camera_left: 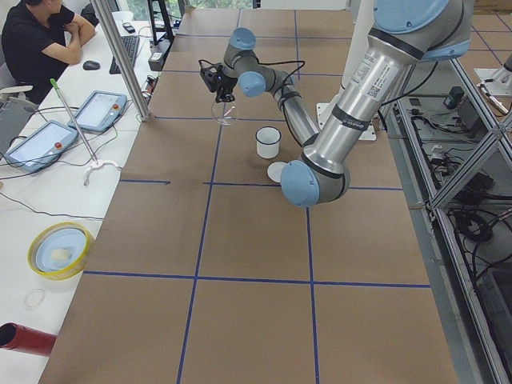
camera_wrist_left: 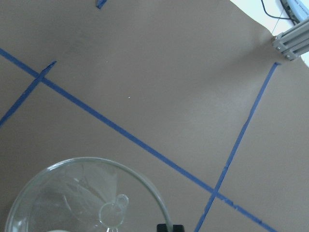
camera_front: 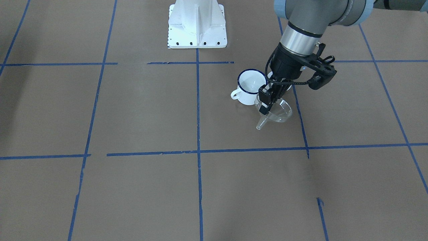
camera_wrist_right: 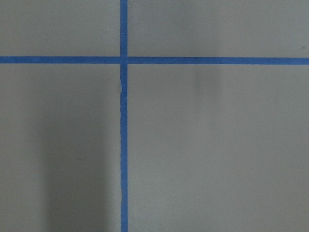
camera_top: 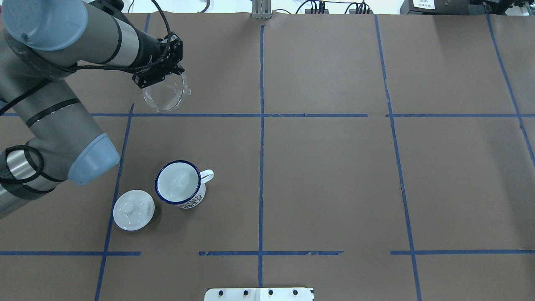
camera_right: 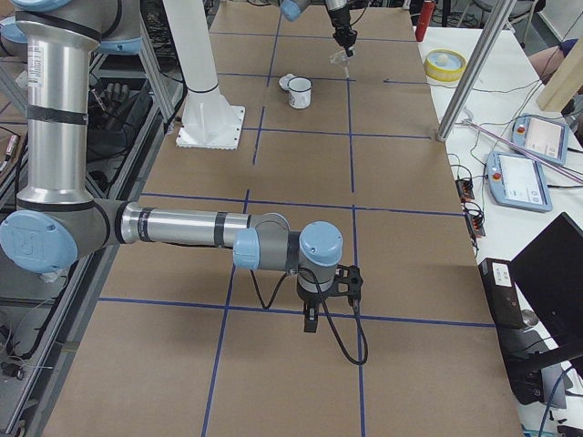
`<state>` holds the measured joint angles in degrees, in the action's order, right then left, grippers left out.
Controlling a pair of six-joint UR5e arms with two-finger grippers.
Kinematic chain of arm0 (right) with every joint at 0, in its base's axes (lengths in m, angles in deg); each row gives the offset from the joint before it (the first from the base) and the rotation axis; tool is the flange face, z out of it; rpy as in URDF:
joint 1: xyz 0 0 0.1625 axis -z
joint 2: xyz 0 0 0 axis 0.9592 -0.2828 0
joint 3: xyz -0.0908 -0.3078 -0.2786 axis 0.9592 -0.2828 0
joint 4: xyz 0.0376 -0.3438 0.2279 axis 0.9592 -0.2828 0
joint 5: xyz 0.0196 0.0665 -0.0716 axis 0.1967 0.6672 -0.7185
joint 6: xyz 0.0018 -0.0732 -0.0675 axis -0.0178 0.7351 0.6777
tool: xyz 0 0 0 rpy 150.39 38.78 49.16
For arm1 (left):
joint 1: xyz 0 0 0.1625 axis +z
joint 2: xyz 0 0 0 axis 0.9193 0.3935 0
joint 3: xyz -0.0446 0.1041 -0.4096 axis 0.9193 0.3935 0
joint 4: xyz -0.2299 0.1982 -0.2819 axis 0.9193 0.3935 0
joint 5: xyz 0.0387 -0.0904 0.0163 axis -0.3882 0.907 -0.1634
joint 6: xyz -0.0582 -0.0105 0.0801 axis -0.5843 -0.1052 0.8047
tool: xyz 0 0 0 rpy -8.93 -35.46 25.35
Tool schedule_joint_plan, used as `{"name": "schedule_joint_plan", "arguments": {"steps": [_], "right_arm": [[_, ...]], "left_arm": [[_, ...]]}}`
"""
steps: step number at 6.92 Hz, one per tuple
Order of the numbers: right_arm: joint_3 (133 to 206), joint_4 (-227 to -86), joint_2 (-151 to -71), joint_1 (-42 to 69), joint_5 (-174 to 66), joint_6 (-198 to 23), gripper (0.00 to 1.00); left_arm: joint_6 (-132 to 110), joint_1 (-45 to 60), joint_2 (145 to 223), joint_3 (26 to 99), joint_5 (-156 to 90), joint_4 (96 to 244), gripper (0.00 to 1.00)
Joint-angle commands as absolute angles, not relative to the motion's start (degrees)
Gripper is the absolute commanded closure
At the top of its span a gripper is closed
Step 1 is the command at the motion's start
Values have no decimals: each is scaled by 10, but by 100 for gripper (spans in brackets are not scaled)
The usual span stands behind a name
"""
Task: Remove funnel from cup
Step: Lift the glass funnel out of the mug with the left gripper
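My left gripper (camera_top: 162,77) is shut on the rim of the clear funnel (camera_top: 165,95), which it holds tilted, clear of the cup and over the far part of the table. In the front view the funnel (camera_front: 277,112) hangs below the left gripper (camera_front: 266,100), spout pointing down and sideways. The left wrist view looks into the funnel's cone (camera_wrist_left: 72,198). The white cup (camera_top: 179,188) with a dark blue rim stands upright and empty, handle to the right. My right gripper (camera_right: 311,319) shows only in the exterior right view, low over bare table, so I cannot tell its state.
A white round knobbed lid (camera_top: 133,210) lies on the table just left of the cup. The robot's white base plate (camera_front: 197,25) stands at the table's middle edge. A person sits at a side desk (camera_left: 36,40) with tablets beside the table.
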<state>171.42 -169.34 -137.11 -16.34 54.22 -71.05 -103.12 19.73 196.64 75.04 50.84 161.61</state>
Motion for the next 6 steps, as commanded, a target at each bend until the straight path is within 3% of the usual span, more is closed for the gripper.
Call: {"name": "schedule_joint_plan", "arguments": {"steps": [1,3,6], "right_arm": [[1714,-1693,-1371,-163,542,-710,0],[1714,-1693,-1371,-163,542,-710,0],[1714,-1693,-1371,-163,542,-710,0]], "left_arm": [[-1105,197,1959,626,438,1807,100],[-1159,208,1951,496,325,2034,100],[-1164,219,1949,450,316,2095,100]]}}
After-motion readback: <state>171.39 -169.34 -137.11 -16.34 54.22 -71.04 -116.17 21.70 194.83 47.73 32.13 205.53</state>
